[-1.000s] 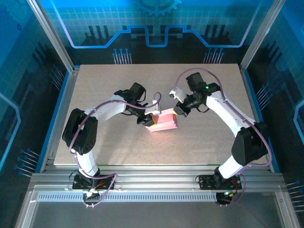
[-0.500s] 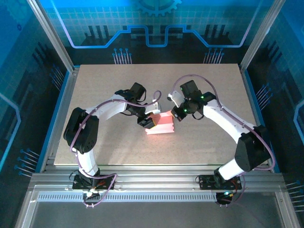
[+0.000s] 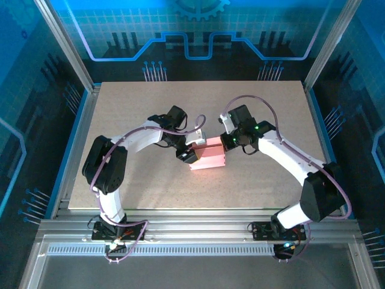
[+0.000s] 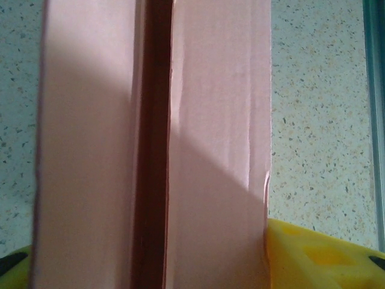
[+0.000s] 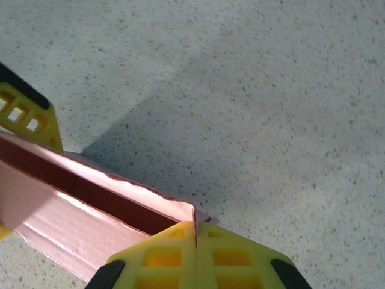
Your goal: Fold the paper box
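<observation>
The left gripper has spread its jaws; the right gripper neared the paper box.

From my station I see a pale, speckled table lying flat. Ribbed aluminium rails run along its near edge. Slanted metal posts rise at the far corners, and blue circuit-patterned panels stand behind them.

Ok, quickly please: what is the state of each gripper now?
Left gripper: open, its fingers standing on either side of the paper box.
Right gripper: shut, pinching an edge of the paper box.
</observation>
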Robot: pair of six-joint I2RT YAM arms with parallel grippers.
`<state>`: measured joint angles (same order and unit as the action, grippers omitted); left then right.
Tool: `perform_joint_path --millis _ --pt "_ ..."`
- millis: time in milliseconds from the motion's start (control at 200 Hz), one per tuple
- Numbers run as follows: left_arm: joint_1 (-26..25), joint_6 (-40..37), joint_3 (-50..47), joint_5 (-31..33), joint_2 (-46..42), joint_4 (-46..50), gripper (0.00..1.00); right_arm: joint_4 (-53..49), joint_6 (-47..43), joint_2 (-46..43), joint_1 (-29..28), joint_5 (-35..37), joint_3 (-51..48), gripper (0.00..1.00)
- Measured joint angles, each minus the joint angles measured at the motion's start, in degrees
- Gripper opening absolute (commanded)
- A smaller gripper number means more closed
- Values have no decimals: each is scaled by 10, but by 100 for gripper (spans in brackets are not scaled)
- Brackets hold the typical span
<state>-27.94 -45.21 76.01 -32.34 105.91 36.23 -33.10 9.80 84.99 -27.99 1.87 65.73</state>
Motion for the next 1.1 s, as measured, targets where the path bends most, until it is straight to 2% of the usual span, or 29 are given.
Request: perform_joint_path --millis 370,585,876,1096 --pt "-15 44 0 28 10 -21 54 76 105 -41 -40 100 -81 0" --pt "-18 70 5 35 14 -22 48 157 142 -75 -66 156 -147 0" --pt "-28 92 12 39 20 -25 48 176 210 -78 -99 240 -164 0" --pt "-30 108 15 41 22 -26 47 241 248 -79 -126 302 -205 0"
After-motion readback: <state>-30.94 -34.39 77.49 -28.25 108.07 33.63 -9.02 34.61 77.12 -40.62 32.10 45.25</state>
